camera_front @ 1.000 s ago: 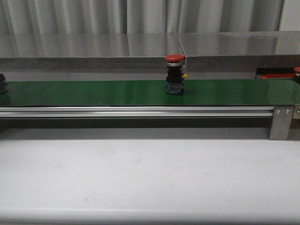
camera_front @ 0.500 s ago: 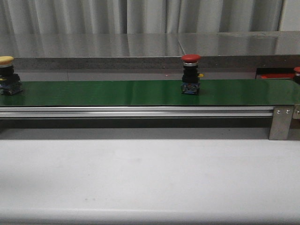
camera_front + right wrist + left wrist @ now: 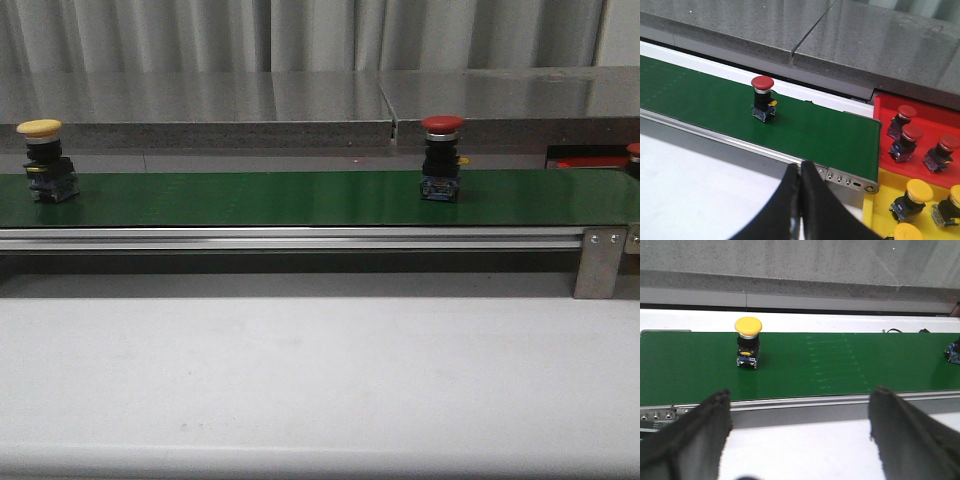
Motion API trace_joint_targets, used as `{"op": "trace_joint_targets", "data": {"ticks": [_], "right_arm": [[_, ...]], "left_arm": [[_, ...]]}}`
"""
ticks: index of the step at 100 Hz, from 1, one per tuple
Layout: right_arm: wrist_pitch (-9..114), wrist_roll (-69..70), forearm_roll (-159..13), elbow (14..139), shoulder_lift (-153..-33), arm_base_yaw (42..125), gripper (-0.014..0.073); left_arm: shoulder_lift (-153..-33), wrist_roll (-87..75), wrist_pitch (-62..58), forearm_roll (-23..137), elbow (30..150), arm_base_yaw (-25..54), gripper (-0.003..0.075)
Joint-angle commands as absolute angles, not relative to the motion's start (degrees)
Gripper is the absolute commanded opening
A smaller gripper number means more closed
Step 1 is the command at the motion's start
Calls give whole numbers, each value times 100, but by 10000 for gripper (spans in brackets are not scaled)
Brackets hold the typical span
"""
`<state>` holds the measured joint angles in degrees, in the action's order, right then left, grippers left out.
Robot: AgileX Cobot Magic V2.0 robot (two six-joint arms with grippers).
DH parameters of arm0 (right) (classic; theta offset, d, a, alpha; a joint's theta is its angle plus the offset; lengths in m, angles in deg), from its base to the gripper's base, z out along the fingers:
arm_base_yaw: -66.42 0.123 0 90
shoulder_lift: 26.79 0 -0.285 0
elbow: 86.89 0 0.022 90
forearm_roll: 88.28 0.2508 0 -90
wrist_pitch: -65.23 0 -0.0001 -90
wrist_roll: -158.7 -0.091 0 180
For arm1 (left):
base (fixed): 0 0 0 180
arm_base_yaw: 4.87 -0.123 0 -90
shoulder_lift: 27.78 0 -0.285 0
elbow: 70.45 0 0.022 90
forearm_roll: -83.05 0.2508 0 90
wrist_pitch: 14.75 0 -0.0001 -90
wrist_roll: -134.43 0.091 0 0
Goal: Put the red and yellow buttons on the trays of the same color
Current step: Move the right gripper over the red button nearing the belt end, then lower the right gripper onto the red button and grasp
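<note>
Grey curtains backed the green belt (image 3: 300,197). Along it, the red button (image 3: 441,160) had been carried nearer the red tray (image 3: 925,107), and a yellow button (image 3: 44,160) had newly entered; both awaited picking. The left gripper (image 3: 800,425) was spread, the right gripper (image 3: 801,200) pressed together.

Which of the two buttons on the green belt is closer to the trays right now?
The red button, well along the belt toward the red tray; the yellow button stands at the far left end.
</note>
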<state>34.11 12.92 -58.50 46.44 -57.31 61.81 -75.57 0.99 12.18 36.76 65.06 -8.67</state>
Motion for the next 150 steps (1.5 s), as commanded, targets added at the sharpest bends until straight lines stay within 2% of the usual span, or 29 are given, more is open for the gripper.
{"op": "trace_joint_targets", "data": {"ticks": [1,13,16,23,38,45,56,78,120,150], "right_arm": [[3784,1330,-5729,4782,-5744,6197,-117],[3672,1330,-5730,4782,-5744,6197,-94],[3625,1330,-5730,4782,-5744,6197,-66],[3520,1330,-5730,4782,-5744,6197,57],[3624,1330,-5730,4782,-5744,6197,500],[3733,1330,-5730,4790,-5803,6197,619],[3801,1330,-5730,4848,-6158,6197,582],[3833,1330,-5677,5334,-7583,6197,584],[3920,1371,-5506,7207,-10959,6197,584],[3739,1383,-5506,8429,-12396,6204,584]], "left_arm": [[-7253,105,881,3459,6489,-830,321],[-7076,105,836,3444,6410,-830,27],[-7063,105,836,3444,6410,-830,-20],[-7063,105,822,3418,6410,-830,-19],[-7063,105,866,3418,6410,-830,-19],[-7063,105,895,3418,6410,-830,-19],[-7063,105,895,3418,6410,-830,-19],[-7063,105,895,3418,6410,-830,-19],[-7063,105,895,3418,6410,-830,-19],[-7063,105,895,3418,6410,-830,-19]]}}
